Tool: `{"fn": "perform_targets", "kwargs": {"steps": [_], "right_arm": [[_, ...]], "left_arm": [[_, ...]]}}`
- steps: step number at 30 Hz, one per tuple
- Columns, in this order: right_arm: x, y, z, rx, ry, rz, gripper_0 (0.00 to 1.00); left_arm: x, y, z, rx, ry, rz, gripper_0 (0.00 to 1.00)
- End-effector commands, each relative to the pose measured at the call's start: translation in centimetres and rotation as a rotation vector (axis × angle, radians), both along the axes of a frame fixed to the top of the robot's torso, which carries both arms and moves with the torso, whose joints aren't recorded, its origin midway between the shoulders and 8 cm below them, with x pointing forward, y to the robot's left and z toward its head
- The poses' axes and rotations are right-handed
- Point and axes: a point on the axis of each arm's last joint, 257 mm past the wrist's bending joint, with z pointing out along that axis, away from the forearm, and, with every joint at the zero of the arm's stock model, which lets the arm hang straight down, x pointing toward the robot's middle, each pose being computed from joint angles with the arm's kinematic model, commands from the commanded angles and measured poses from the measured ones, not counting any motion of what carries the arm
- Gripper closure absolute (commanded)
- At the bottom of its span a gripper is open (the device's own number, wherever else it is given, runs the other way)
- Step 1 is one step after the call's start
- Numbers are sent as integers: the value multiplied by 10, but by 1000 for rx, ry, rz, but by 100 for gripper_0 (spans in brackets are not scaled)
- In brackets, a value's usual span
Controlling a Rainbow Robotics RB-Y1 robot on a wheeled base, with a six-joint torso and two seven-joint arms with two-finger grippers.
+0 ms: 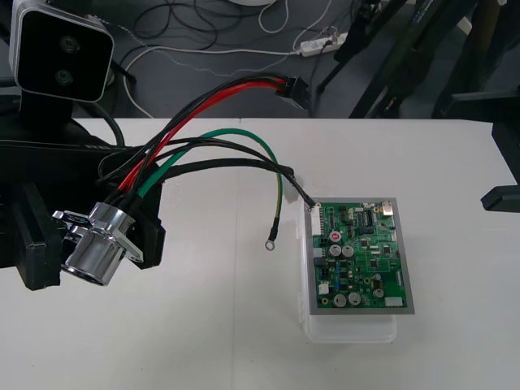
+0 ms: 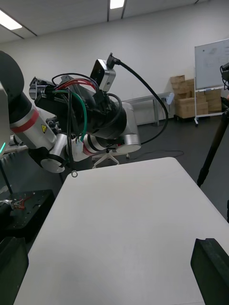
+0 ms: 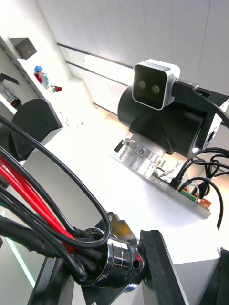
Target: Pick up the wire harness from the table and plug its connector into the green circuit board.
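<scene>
My left gripper (image 1: 96, 244) is at the table's left, lifted off the surface and shut on the harness's round metal socket (image 1: 91, 258). The same socket (image 3: 113, 268) sits between black fingers (image 3: 160, 271) in the left wrist view. Red and black wires (image 1: 213, 96) rise to the small black plug (image 1: 292, 88), which hangs in the air over the table's far edge. A green wire (image 1: 244, 138) loops down to a ring terminal (image 1: 267, 241) above the table. One black wire ends at the far left corner of the green circuit board (image 1: 361, 256); I cannot tell whether it touches. My right gripper (image 1: 500, 197) is open at the right edge.
The board rests on a white base (image 1: 349, 329) right of the table's middle. In the left wrist view the other gripper (image 3: 162, 119), with a camera on top, is at the upper right. The right wrist view looks across bare table at the left arm holding the wires (image 2: 76, 109).
</scene>
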Motion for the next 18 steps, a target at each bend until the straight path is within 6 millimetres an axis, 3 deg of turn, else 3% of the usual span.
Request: {"fn": "perform_targets", "kwargs": {"steps": [1,5,10,18], "right_arm": [[-4,7,12,29,39,34,0],[-3,10,13,52,62,36,0],[-1,20,18,103,219,76,0],[13,46,22,183,343,171,0]], "left_arm": [[-12,3,0,-102,-61,-22,100],[-13,4,-1,-101,-60,-24,100],[-14,4,-2,-98,-53,-24,100],[-14,3,-3,-96,-55,-22,100]]}}
